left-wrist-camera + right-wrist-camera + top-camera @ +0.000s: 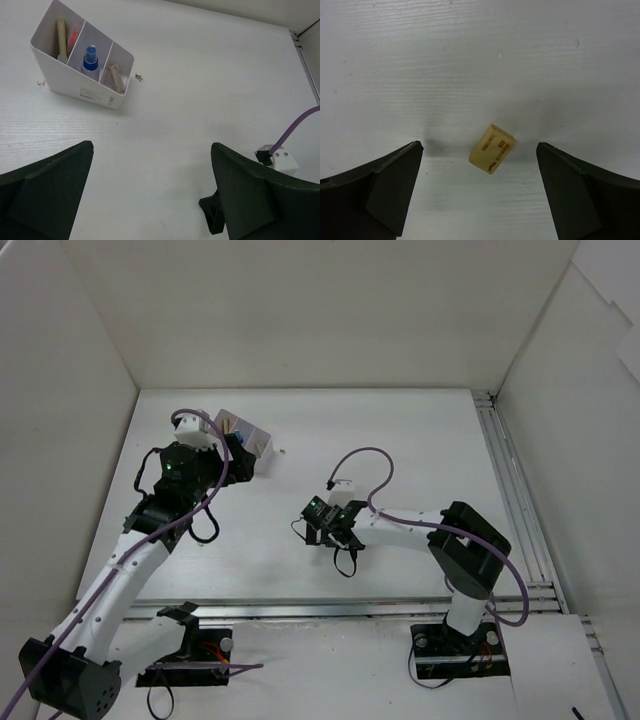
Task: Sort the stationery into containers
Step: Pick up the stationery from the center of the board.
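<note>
The left tool [237,454] hangs just beside the near side of the white box [84,90], which stands on the table [210,70] toward its far left. In the left wrist view this tool's two dark fingers [55,187] are spread wide, released, with only bare table between them. The box is split into three side-by-side compartments. Its left compartment holds a yellow pen [61,39] and, next to it, a pink pen [74,36]. The middle compartment holds the blue-and-white tube [90,59], its blue cap upward. The right compartment holds a tan eraser bit [116,77], leaning against the wall. A few tiny dark specks [139,77] lie on the table just beside the box's right corner, and another beside its left corner. Well to the right of the box, and nearer the arm bases than the box is, the right tool [335,527] points down at the table, with a purple cable [366,454] looping over it. The right wrist view shows its fingers [382,187] wide apart as well, gripping nothing. Between them, touching neither, a yellowish eraser [491,149] with printed lettering lies on the table, turned at an angle and casting a soft shadow to its left; it sits well apart from the box, outside every compartment.
</note>
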`<state>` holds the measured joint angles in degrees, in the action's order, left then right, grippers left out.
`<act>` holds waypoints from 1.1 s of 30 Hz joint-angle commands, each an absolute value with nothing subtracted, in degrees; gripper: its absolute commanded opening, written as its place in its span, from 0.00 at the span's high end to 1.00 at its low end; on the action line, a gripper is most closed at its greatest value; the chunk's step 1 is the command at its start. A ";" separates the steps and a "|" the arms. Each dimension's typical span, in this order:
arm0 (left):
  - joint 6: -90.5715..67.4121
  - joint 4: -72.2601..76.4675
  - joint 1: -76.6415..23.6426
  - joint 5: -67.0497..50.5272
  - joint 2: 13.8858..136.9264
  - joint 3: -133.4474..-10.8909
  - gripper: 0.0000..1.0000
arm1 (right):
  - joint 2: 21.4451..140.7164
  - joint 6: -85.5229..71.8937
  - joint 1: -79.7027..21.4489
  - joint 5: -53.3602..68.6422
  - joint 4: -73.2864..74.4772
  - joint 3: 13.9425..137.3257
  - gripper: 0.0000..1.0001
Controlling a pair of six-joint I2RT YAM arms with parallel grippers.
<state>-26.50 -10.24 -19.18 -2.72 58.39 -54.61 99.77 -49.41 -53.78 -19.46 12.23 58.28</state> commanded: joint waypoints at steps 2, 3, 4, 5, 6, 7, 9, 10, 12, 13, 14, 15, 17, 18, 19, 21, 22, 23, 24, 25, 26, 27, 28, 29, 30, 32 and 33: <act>-26.98 -7.12 -19.69 -1.76 54.05 -53.88 0.00 | 100.55 -61.87 -54.49 -27.60 19.95 61.70 0.08; -26.98 -7.21 -19.69 -1.84 53.88 -53.79 0.00 | 100.98 -62.66 -54.32 -27.51 20.04 61.70 0.11; -26.90 -7.12 -19.69 -1.85 53.70 -53.53 0.00 | 101.16 -62.84 -54.49 -27.25 20.04 61.79 0.16; -26.98 -7.29 -19.69 -1.85 53.70 -53.61 0.00 | 101.42 -63.02 -54.32 -26.90 20.21 61.96 0.21; -26.90 -7.56 -19.69 -1.76 53.70 -53.53 0.00 | 101.77 -63.45 -54.40 -26.72 20.30 61.96 0.27; -26.89 -7.73 -19.69 -1.84 53.70 -53.44 0.00 | 101.86 -63.72 -54.32 -26.28 20.39 61.96 0.38; -26.81 -8.17 -19.69 -1.58 53.61 -53.35 0.00 | 101.43 -64.16 -54.40 -25.75 20.57 61.35 0.53; -26.81 -8.17 -19.69 -1.41 53.35 -53.26 0.00 | 101.16 -64.25 -54.40 -25.58 20.57 61.26 0.69; -26.81 -8.00 -19.69 -1.32 53.17 -53.00 0.00 | 100.81 -63.81 -54.75 -25.75 20.48 61.08 0.82; -26.89 -7.56 -19.69 -1.32 52.91 -52.65 0.00 | 100.72 -63.29 -55.02 -26.10 20.30 61.26 0.91; -26.81 -7.47 -19.69 -1.41 52.91 -52.56 0.00 | 100.64 -61.45 -55.72 -26.80 20.22 61.78 0.95; -26.81 -7.47 -19.69 -1.67 53.00 -52.56 0.00 | 100.29 -60.30 -56.24 -27.68 20.13 62.14 0.96; -26.54 -7.64 -19.69 -2.54 53.52 -52.64 0.00 | 99.58 -53.57 -58.26 -31.36 19.43 62.92 1.00; -26.19 -7.82 -19.69 -3.24 54.22 -52.82 0.00 | 98.36 -51.26 -58.97 -33.12 19.25 63.02 1.00; -26.02 -8.34 -19.69 -4.03 54.75 -53.52 0.00 | 97.57 -48.28 -59.93 -36.01 18.73 63.02 1.00; -25.75 -8.87 -19.69 -6.76 55.72 -54.05 0.00 | 94.16 -40.29 -60.56 -37.70 16.10 61.71 1.00; -26.19 -9.22 -19.69 -7.55 56.77 -54.40 0.00 | 92.30 -36.34 -60.47 -35.96 13.56 60.31 1.00; -26.97 -9.66 -19.69 -7.82 57.21 -54.58 0.00 | 88.11 -28.47 -60.56 -34.29 6.84 56.99 1.00; -27.33 -9.93 -19.69 -8.34 57.91 -54.84 0.00 | 85.89 -24.73 -60.64 -31.75 2.50 54.87 1.00; -27.25 -9.41 -19.69 -9.48 58.18 -54.93 0.00 | 83.52 -20.35 -60.56 -24.16 -6.15 52.49 1.00; -27.33 -9.23 -19.69 -12.71 58.36 -54.93 0.00 | 79.23 -14.13 -60.56 -20.78 -9.81 48.12 1.00; -27.33 -8.62 -19.69 -14.57 58.62 -54.84 0.00 | 77.19 -11.54 -60.47 -16.65 -13.67 45.99 1.00; -27.16 -6.61 -19.69 -17.46 58.62 -54.06 0.00 | 75.25 -8.21 -60.38 -8.69 -19.11 44.14 1.00; -26.90 -5.63 -19.69 -22.88 58.80 -53.88 0.00 | 73.93 -4.00 -60.29 -6.96 -20.64 41.86 1.00; -26.98 -5.02 -19.69 -25.29 58.97 -53.62 0.00 | 72.09 -2.30 -60.38 -4.86 -21.26 41.58 1.00; -27.16 -3.08 -19.69 -32.12 60.02 -53.35 0.00 | 71.46 3.04 -60.20 -0.63 -19.26 42.97 1.00; -27.33 -2.64 -20.21 -33.65 60.99 -53.35 0.00 | 71.54 4.47 -60.12 1.21 -18.03 43.67 1.00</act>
